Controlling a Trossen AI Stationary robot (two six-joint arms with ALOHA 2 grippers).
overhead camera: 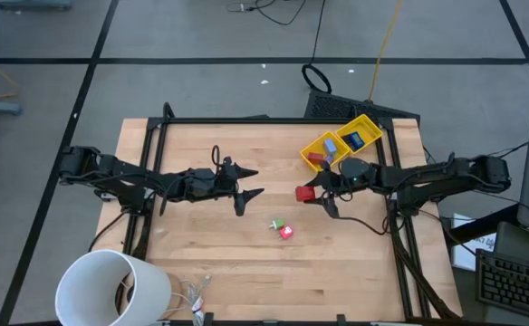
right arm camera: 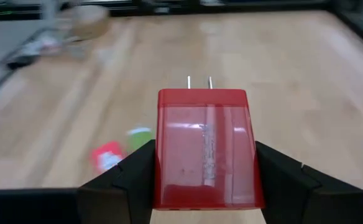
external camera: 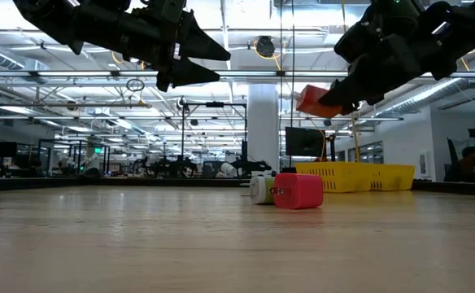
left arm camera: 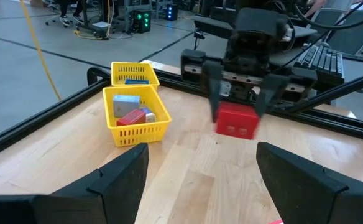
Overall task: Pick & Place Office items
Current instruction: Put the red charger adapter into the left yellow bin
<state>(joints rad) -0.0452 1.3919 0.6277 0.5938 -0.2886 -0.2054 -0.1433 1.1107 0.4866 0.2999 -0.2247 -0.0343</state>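
Observation:
My right gripper is shut on a red block with two metal prongs and hangs above the table's middle, just in front of the yellow bin. My left gripper hovers open left of it, facing the block, and touches nothing. A bright pink-red bit and a green-and-white bit lie flat on the wood, side by side, nearer the table's near edge. The bin's two compartments hold a red block, a grey-blue piece and blue pieces. My right gripper pinches the red block between its two fingers, one on each long side face. The fingers come roughly level from the table's right and lie along the block. The pronged end points away from the gripper. The block is lifted clear.
A big white cylinder stands at the near left corner, with loose cords beside it. A black metal frame runs along the far and side edges. Mostly bare wood lies between the grippers and the near edge.

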